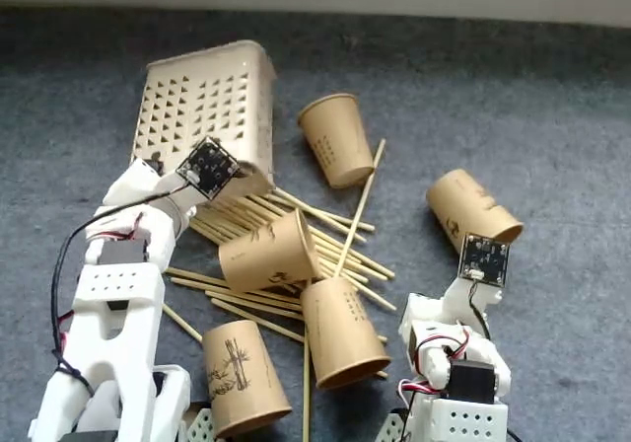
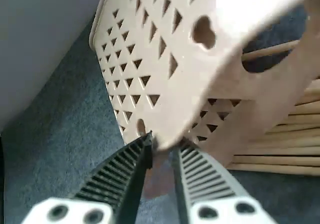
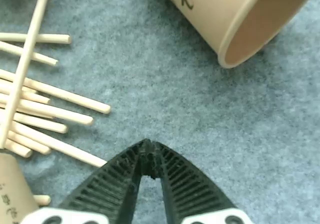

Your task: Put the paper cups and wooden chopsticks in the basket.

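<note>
At the left, the beige plastic basket with triangular holes [image 1: 202, 102] lies tipped over on the grey carpeted worktop [image 1: 552, 97]. The left end effector [image 2: 162, 145] is clamped on its rim. In the middle, pale wooden chopsticks [image 1: 296, 227] lie scattered, some just beside the basket's open end. Four brown paper cups [image 1: 266, 252] rest on and around them. Further right a fifth cup [image 1: 473, 208] lies on its side, apart from the sticks. Near it the right end effector [image 3: 149, 153] hangs over bare worktop, tips together, holding nothing.
</note>
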You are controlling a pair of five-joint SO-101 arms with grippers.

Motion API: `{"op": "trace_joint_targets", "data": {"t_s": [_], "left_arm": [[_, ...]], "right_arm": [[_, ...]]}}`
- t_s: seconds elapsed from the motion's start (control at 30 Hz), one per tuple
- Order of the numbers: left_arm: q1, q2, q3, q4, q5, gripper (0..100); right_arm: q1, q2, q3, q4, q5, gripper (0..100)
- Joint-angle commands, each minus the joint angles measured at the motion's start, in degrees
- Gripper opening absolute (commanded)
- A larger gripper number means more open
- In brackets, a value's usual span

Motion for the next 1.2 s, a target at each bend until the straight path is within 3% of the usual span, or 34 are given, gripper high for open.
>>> {"op": "trace_joint_targets", "data": {"t_s": [0.0,0.37,0.53,0.7,1.17], "left_arm": [[2.1,-0.5,-0.1,-0.9,0.6,1],[1.7,-2.1,-1.1,-0.4,1.1,1],[2.0,-10.1,-6.7,12.1,9.3,1],[2.2,-13.2,-16.4,24.7,11.3,1],[2.2,-8.3,-32.8,39.5,11.3,1]], "right_arm": [[0.5,-0.3,6.5,0.6,-0.4,0.5],[0.5,-0.3,6.5,0.6,-0.4,0.5],[0.5,-0.3,6.5,0.6,-0.4,0.5],[0.5,-0.3,6.5,0.6,-0.4,0.5],[0.5,-0.3,6.5,0.6,-0.4,0.5]]}}
